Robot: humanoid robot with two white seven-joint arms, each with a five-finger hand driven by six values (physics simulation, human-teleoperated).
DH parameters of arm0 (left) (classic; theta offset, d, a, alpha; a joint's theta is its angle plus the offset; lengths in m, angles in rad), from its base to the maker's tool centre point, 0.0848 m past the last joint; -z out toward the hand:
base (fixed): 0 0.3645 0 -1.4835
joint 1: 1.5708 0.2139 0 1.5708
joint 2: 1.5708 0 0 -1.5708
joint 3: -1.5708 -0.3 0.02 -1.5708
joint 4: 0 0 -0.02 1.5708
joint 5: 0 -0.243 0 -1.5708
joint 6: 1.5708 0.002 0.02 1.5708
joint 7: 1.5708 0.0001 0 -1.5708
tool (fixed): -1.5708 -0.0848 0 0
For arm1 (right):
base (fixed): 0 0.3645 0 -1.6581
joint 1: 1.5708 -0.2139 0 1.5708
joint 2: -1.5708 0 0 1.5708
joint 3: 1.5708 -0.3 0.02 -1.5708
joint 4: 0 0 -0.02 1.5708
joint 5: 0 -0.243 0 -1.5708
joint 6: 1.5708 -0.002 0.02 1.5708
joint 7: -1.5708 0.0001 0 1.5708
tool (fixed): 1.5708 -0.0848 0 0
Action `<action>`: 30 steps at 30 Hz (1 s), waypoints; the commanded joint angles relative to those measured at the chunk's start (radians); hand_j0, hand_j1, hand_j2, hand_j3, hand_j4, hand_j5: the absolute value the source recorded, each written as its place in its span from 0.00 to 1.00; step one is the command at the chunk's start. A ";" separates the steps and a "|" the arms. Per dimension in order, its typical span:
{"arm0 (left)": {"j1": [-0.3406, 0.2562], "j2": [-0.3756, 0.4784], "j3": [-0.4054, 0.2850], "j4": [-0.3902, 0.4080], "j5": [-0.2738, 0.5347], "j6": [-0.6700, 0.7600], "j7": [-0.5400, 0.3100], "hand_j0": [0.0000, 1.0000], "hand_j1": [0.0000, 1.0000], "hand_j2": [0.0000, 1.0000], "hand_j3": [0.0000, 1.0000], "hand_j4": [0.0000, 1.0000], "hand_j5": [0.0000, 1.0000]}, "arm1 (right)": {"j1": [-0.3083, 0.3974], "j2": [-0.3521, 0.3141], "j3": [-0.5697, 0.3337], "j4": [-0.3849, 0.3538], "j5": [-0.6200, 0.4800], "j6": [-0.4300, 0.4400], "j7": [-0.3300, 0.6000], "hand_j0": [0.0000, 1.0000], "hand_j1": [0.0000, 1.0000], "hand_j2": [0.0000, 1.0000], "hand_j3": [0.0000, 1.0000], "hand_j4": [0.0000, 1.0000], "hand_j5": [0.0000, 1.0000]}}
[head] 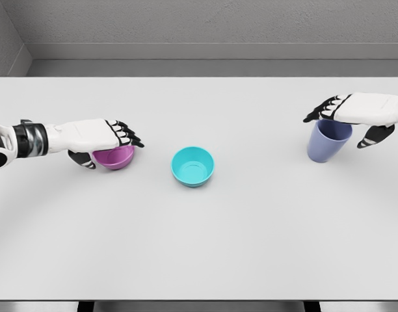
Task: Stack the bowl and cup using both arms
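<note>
A teal bowl [192, 166] sits upright near the middle of the white table [199, 247]. A purple bowl [114, 156] rests to its left, with my left hand [108, 140] lying over its top, fingers and thumb still open. At the right, a blue-violet cup [328, 140] stands upright. My right hand [345, 117] covers the cup's top, fingers on the far side and thumb on the near right side.
A grey wall runs behind the table's far edge. The table's near edge lies along the bottom of the view.
</note>
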 commanded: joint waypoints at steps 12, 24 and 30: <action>0.000 -0.032 0.001 0.028 -0.021 0.002 -0.013 1.00 1.00 1.00 1.00 1.00 1.00 | -0.008 0.035 -0.006 0.085 -0.005 0.003 0.000 1.00 1.00 1.00 1.00 1.00 1.00; 0.000 -0.029 0.001 0.028 -0.023 0.002 -0.015 0.75 0.75 0.75 0.75 0.75 0.75 | -0.009 0.036 -0.003 0.080 -0.005 0.003 0.000 1.00 1.00 1.00 1.00 1.00 1.00; 0.000 -0.029 0.001 0.026 -0.023 0.002 -0.016 0.68 0.68 0.68 0.68 0.68 0.68 | -0.008 0.039 0.000 0.082 -0.005 0.003 0.000 1.00 1.00 1.00 1.00 1.00 1.00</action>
